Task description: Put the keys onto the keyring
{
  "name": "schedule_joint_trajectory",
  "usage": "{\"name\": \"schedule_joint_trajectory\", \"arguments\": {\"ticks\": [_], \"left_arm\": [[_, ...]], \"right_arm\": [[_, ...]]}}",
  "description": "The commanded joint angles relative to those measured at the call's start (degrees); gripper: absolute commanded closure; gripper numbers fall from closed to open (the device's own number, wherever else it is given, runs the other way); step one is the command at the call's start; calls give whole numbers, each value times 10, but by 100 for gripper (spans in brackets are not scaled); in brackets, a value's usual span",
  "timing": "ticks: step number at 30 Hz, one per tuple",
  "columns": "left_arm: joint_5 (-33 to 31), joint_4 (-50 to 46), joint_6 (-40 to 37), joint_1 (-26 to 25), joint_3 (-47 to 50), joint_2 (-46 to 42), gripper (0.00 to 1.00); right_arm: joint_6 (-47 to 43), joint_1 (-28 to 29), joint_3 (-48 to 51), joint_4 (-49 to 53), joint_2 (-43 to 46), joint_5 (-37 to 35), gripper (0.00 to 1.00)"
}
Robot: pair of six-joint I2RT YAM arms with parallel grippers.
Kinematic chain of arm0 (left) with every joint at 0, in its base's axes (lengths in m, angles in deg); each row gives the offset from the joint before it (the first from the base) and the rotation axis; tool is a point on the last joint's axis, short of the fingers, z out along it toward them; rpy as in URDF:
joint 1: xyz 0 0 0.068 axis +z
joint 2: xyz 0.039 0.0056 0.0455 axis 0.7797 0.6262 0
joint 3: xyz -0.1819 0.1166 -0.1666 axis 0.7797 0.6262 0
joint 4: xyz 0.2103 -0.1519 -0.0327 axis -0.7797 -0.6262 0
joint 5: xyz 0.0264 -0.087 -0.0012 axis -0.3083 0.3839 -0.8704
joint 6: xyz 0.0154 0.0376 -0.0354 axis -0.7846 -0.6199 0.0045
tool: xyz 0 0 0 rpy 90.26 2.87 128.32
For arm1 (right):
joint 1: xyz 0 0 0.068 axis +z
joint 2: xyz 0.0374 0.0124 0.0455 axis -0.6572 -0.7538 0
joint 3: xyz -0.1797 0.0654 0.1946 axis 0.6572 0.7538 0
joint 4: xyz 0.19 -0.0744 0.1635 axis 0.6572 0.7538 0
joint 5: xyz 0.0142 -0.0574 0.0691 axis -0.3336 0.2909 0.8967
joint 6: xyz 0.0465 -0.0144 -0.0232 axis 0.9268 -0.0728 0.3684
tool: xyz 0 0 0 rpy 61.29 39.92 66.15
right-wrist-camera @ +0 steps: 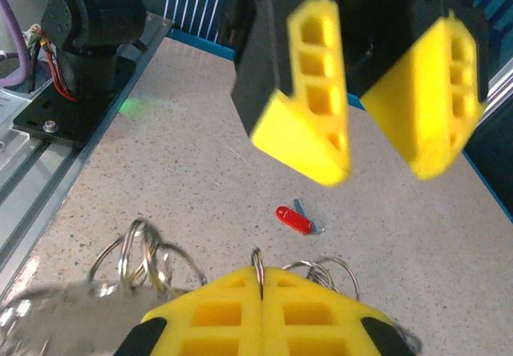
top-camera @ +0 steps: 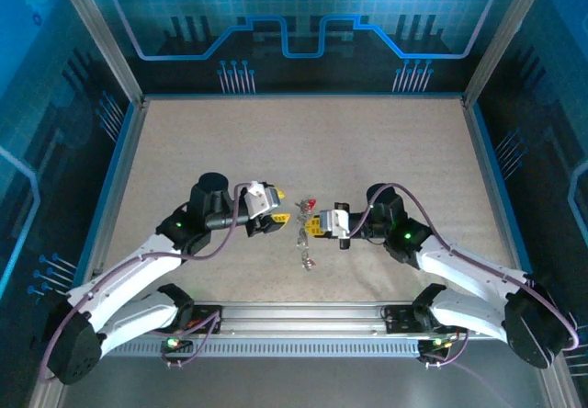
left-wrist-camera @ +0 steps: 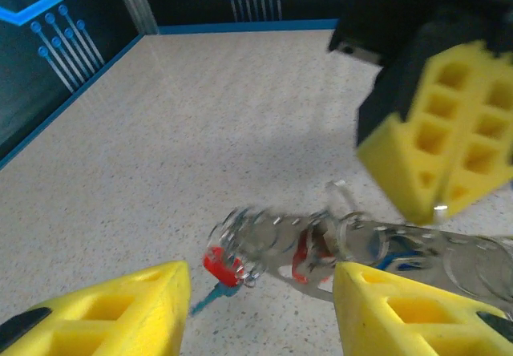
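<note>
My right gripper [right-wrist-camera: 260, 280] is shut on the thin grey keyring [right-wrist-camera: 258, 260], which sticks up between its yellow pads. Wire loops [right-wrist-camera: 144, 252] and silvery keys hang to either side of it. A red-headed key [right-wrist-camera: 293, 219] with a blue piece hangs with the bunch. Facing it, my left gripper [right-wrist-camera: 373, 159] hovers open above that key. In the left wrist view the left gripper [left-wrist-camera: 260, 288] is open, with the red-headed key [left-wrist-camera: 220, 264] and the rest of the blurred bunch of keys [left-wrist-camera: 321, 244] just past its fingertips. From above, the two grippers [top-camera: 280, 217] [top-camera: 317, 226] meet mid-table over the bunch [top-camera: 303, 243].
The speckled table [top-camera: 303, 141] stretches away behind the grippers. A metal rail [top-camera: 303, 316] with the arm bases runs along the near edge, and blue enclosure walls [top-camera: 303, 31] stand on the other sides.
</note>
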Motion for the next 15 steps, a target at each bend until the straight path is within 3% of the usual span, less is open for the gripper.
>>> {"name": "schedule_joint_trajectory", "arguments": {"ticks": [1,8,15], "left_arm": [[60,-14,-17,1,21,-3,51],[129,29,12,-3,16,25,67],[131,38,19,-25,18,37,61]], "right_arm": [[12,-4,-12,-26,-7,7,100],[21,-5,-19,-27,-20,10,100],[22,-4,-19,-27,-22,12,100]]}}
